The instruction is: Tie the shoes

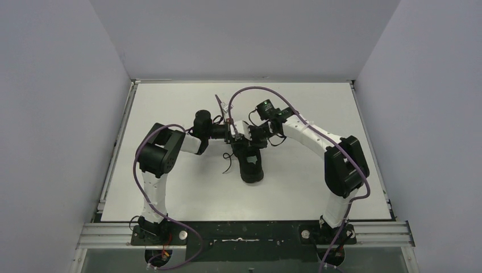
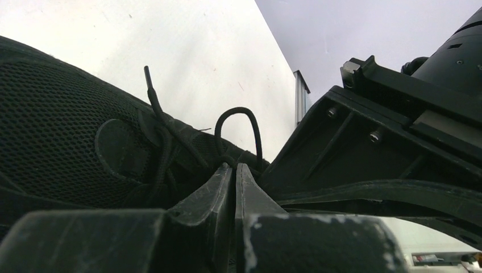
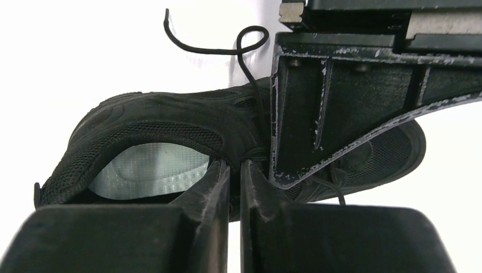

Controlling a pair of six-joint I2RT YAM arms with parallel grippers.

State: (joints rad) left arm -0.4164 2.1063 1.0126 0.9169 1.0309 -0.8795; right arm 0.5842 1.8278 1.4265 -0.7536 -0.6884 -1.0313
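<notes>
The left claw (image 2: 234,168), a black two-finger gripper, is pressed shut at the foot of an upright loop of thin black lace (image 2: 237,108); whether lace is pinched I cannot tell. Facing it tip to tip, the right claw (image 3: 234,165) shows only a narrow slit, down at the lacing. Both work over the black mesh low sneaker (image 1: 252,165), lying mid-way across the white table (image 1: 170,187). This looks like the loop-forming step; next, one claw must hold the loop firm while the other wraps the free end.
</notes>
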